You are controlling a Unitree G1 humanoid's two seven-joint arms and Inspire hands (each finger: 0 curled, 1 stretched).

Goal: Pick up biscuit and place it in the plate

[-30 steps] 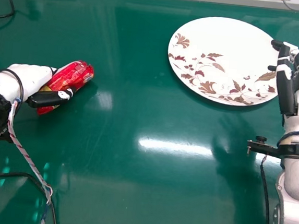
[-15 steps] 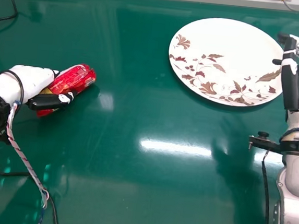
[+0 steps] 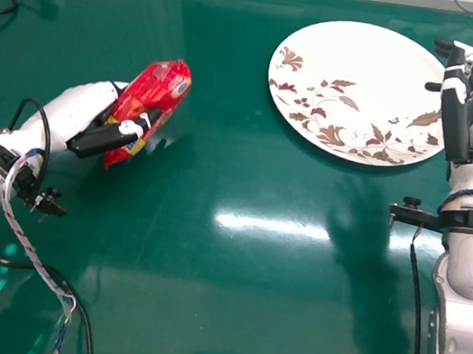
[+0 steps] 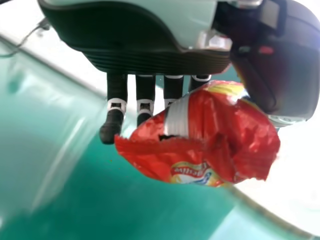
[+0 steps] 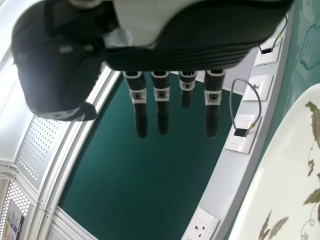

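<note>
Head view: one red biscuit packet (image 3: 155, 87), one plate (image 3: 362, 68).
The left hand (image 3: 103, 139) is clamped round the packet, which is well apart from the plate, to its left. The right hand (image 3: 455, 122) is at the plate's right edge, its fingers straight and holding nothing.

Left wrist view: one hand, one packet.
Fingers lie on one side of the packet and the thumb on the other; a single jagged, crimped end shows. How many biscuits are inside, I cannot tell.

Right wrist view: one hand, four white socket panels (image 5: 202, 221).
The fingers point straight, apart from the thumb. Part of the one plate is seen, with brown leaves printed on it.
</note>
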